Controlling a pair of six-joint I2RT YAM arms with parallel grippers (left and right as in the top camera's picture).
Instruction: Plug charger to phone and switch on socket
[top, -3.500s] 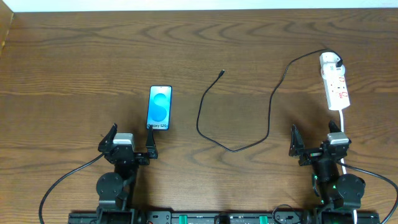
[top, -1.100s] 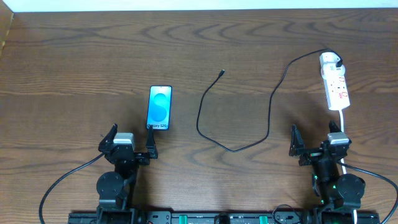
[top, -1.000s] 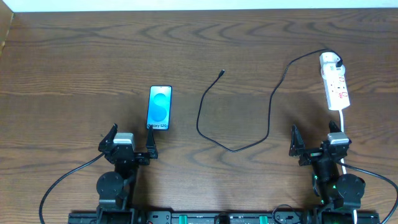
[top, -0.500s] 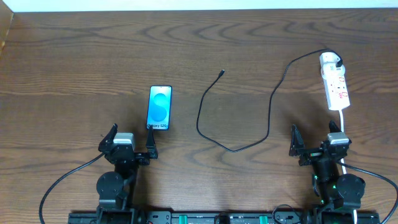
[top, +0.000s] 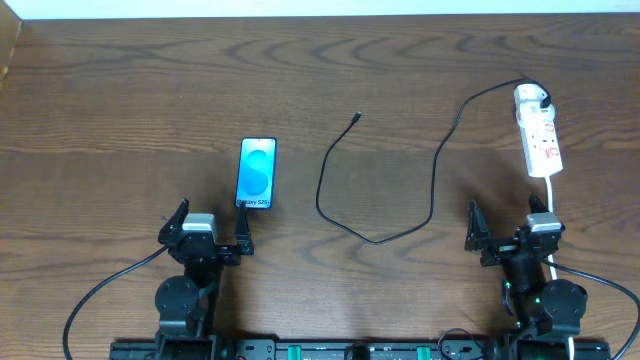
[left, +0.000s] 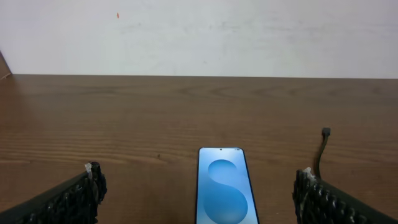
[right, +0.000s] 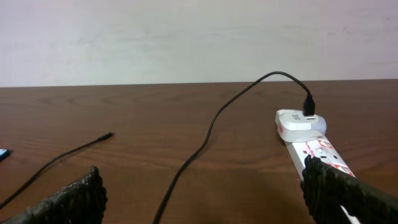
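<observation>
The phone (top: 257, 173) lies flat on the table, blue screen up, just beyond my left gripper (top: 211, 229); it also shows in the left wrist view (left: 226, 185). The black charger cable (top: 322, 190) loops across the middle, its plug tip (top: 357, 116) free on the table, and its white adapter (top: 531, 97) sits in the socket (top: 541, 140) at the far right. My right gripper (top: 508, 227) is open and empty, just short of the socket (right: 317, 151). My left gripper (left: 196, 193) is open and empty with the phone between its fingers' line of sight.
A white cord (top: 554, 195) runs from the socket back past my right arm. The wooden table (top: 150, 90) ends at a white wall at the back. The cable (right: 205, 137) crosses in front of my right gripper (right: 202, 193).
</observation>
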